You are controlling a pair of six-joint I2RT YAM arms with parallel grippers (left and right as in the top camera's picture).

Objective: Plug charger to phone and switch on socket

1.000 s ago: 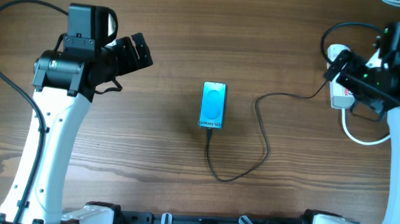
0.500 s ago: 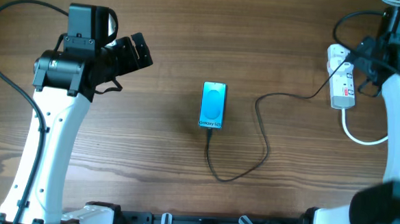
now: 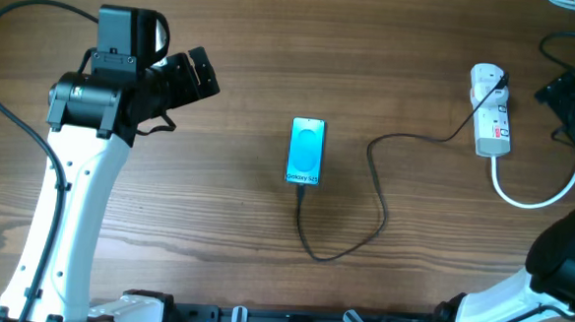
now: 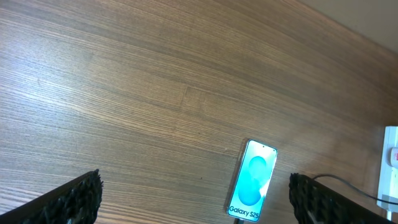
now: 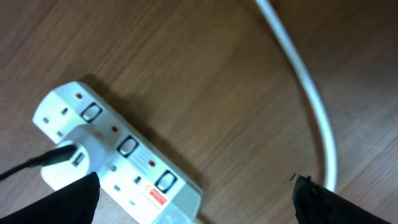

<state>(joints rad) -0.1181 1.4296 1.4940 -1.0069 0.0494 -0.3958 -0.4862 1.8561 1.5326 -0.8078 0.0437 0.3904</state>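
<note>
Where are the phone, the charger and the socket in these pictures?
phone (image 3: 307, 152): overhead view, middle of its cyan screen.
charger (image 3: 381, 200): overhead view, right side of its loop.
socket (image 5: 124, 152): right wrist view, middle of its white top face.

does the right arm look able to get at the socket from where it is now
Probably yes. The right gripper hangs just beside the socket, fingers open, and nothing stands between them. Its wrist camera looks down on it. The thick white cord curves off below, out of the way.
</note>
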